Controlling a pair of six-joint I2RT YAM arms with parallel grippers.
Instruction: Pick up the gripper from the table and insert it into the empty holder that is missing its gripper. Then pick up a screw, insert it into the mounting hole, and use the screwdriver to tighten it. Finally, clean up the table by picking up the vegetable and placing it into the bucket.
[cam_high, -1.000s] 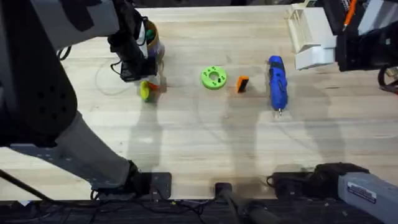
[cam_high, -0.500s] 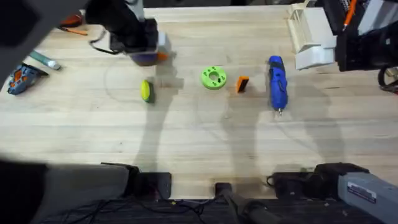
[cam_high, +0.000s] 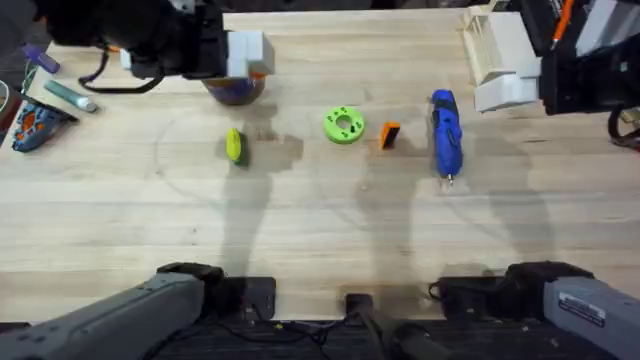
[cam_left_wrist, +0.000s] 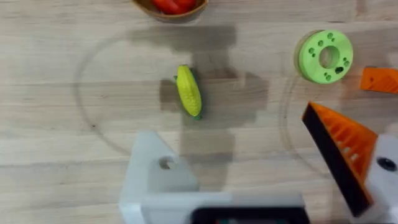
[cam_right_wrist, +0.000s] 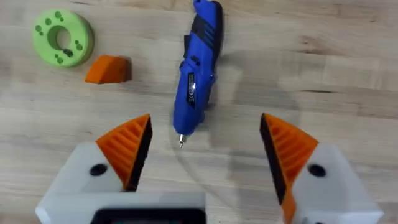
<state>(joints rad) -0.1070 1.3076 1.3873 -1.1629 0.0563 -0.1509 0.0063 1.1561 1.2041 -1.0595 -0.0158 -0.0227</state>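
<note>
The vegetable (cam_high: 233, 146) (cam_left_wrist: 188, 92) lies on the table in front of the bucket (cam_high: 236, 92) (cam_left_wrist: 171, 6). My left gripper (cam_high: 243, 55) (cam_left_wrist: 230, 134) hangs high above them, open. One side of it is the bare white holder (cam_left_wrist: 155, 180); the other carries an orange finger. The small orange gripper (cam_high: 390, 134) (cam_right_wrist: 109, 70) (cam_left_wrist: 380, 79) rests between a lime-green disc (cam_high: 343, 125) and the blue screwdriver (cam_high: 445, 132) (cam_right_wrist: 199, 68). My right gripper (cam_high: 508, 75) (cam_right_wrist: 205, 121) is open above the screwdriver's tip, holding nothing.
Red pieces sit inside the bucket. At the table's left edge lie a blue-and-orange tool (cam_high: 30, 125) and a pale pen-like item (cam_high: 70, 97). A pale wooden box (cam_high: 480, 25) stands at the back right. The front half of the table is bare wood.
My left arm has risen from just beside the vegetable and swung back and left, uncovering the table's left edge. The vegetable stays on the table. The right arm has not moved.
</note>
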